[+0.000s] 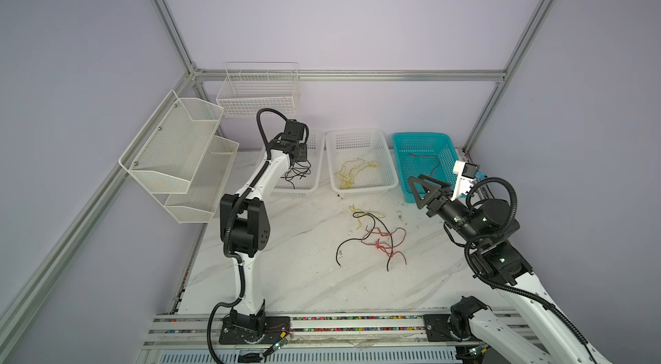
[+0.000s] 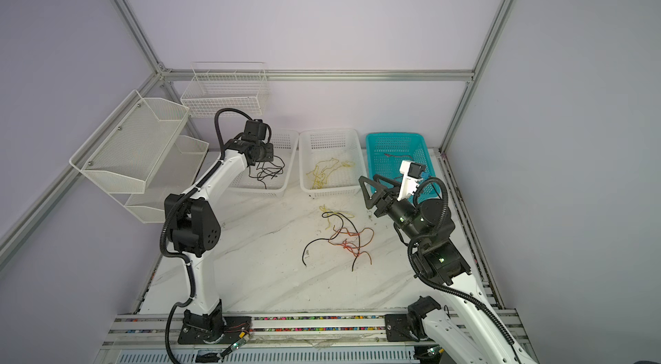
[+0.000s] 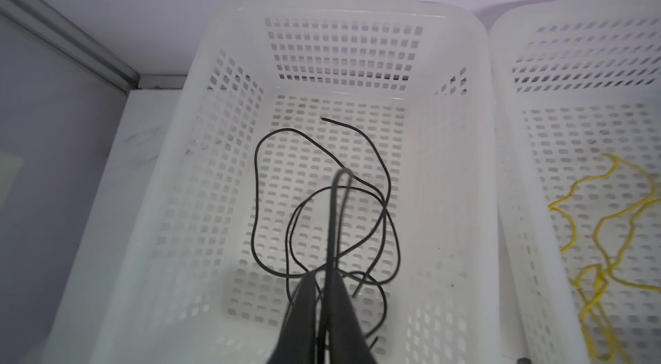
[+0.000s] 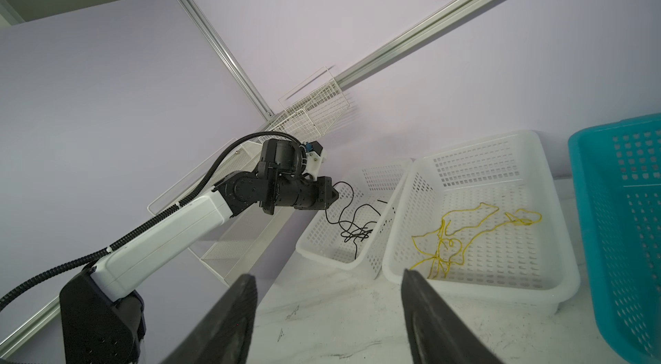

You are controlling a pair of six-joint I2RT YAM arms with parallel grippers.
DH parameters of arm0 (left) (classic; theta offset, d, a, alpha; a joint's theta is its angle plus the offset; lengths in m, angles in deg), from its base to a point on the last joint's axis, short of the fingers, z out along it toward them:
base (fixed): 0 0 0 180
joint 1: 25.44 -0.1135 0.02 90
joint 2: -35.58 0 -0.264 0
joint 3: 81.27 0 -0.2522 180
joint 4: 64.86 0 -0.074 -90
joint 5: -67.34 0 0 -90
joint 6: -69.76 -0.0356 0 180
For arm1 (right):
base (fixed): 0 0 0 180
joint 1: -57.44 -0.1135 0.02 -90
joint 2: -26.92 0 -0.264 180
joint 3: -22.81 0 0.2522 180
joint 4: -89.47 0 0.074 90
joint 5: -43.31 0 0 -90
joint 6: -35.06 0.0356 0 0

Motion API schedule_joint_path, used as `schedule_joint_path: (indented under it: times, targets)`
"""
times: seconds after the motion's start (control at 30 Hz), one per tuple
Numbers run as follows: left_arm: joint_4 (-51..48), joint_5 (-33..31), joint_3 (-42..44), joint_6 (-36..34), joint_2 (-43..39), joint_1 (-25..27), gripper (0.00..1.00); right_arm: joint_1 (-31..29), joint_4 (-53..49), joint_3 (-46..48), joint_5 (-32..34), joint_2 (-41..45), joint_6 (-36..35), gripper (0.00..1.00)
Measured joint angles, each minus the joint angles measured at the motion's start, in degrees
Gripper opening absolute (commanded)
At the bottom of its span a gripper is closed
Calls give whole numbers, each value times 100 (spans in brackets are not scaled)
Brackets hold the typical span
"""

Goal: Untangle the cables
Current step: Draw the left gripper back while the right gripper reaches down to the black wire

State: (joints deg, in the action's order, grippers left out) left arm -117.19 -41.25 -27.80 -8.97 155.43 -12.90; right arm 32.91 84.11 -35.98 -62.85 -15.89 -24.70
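The left gripper (image 3: 321, 278) hangs over the left white basket (image 3: 339, 6), which stands at 11 o'clock on the table (image 1: 286, 272). Its fingers are almost together, with only a narrow slit between them. A black cable (image 3: 256, 179) runs up through that slit and loops above the tips, and the rest of it hangs in loose coils down to the basket floor. I cannot tell whether the fingers pinch the cable or it only hangs over them.

The right gripper (image 4: 327, 274) is at 3 o'clock, raised off the table just in front of the teal basket (image 1: 422, 136). Its fingers are spread wide, with nothing between them.

The middle white basket (image 1: 365, 191), at 12 o'clock, holds a yellow cable (image 4: 437, 256) lying in a loose heap. The teal basket, at 1 o'clock, holds a red cable (image 1: 425, 156).

A tangle (image 1: 377, 235) of black, red-orange and yellow cables lies on the table near the centre, well apart from both grippers. The yellow strand is on its 12 o'clock side. Black ends trail out toward 7 and 5 o'clock.
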Motion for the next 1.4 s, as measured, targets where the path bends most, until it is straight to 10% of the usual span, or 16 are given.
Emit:
schedule_joint_path:
  times: [0.37,0.7,1.4]
  targets:
    - [48,-317,9,-306,179,-15,69,-59,-144,299,-125,-341,-31,66]
    - [42,334,1335,389,-2455,4,100,-1034,-444,422,367,-1480,-382,67]
    - [-297,1342,5906,1263,-6706,717,100,-1250,90,343,1593,-4382,-697,50]
